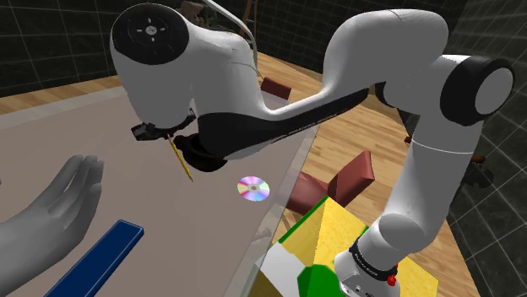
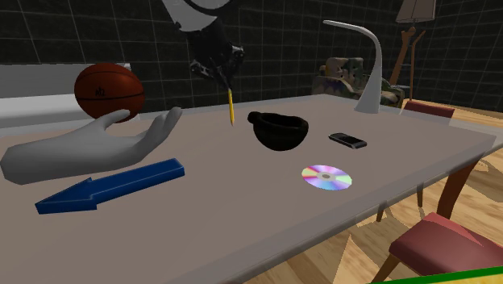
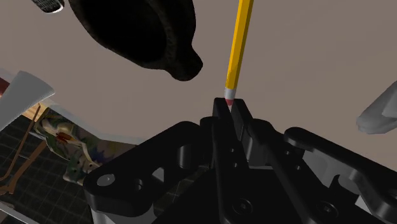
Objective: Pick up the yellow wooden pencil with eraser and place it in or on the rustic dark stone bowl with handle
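So the gripper (image 3: 229, 108) is clamping the pencil (image 3: 239, 44) right at the eraser end. Its fingers are pinching the pink bit from both sides, and the yellow shaft is hanging point-down out past them. In the second exterior view the pencil is dangling in the air above the bench (image 2: 242, 202). The tip is looking clear of the surface, though from that angle I can't be totally sure about the gap. The bowl (image 2: 280, 131) is sitting on the bench just to that view's right of the pencil, near it but not under it, with its stubby handle pointing toward the pencil's side. In the wrist view the bowl is lying off to one side of the pencil's line, so nothing is lining up over the opening yet. I'm reading this as the carry step: pickup's done, drop-off isn't. The next move is calling for a short sideways shift toward the bowl until the tip is hovering over the dark hollow. Then it's lowering the point inside the rim before the fingers are letting go. Since it's being held by the very end, it's probably going to tip on release and end up leaning on the rim rather than lying flat. The grey hand (image 2: 89, 147) and blue arrow (image 2: 113, 187) are sitting on the far side of the pencil from the bowl, and the CD (image 2: 326, 177) is lying nearer the camera, so they're all looking out of the way.
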Robot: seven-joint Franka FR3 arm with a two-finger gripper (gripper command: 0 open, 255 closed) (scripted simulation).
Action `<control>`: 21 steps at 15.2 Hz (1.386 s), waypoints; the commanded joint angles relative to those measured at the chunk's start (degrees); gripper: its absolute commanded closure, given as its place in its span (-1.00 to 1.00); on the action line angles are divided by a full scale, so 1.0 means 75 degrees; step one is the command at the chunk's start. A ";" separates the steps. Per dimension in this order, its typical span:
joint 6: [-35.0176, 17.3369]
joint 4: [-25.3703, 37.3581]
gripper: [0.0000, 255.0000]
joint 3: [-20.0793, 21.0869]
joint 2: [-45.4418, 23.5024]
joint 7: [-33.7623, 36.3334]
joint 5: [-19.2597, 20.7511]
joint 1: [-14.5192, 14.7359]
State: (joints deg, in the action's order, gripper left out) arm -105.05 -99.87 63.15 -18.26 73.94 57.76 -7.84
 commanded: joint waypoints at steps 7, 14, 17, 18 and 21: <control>-0.1150 -0.0265 1.00 -0.0158 0.0357 -0.1139 -0.0203 -0.1454; -0.1680 -0.0282 1.00 -0.0436 0.0134 -0.1492 0.0034 -0.1879; -0.1811 -0.0445 1.00 -0.0522 0.0020 -0.1269 0.0233 -0.1820; -0.1852 -0.0496 1.00 -0.0553 -0.0020 -0.1193 0.0302 -0.1798; -0.1967 -0.0638 1.00 -0.0651 -0.0150 -0.0965 0.0516 -0.1724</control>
State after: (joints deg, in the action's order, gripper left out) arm -119.36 -104.10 58.41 -19.32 66.21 61.28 -20.72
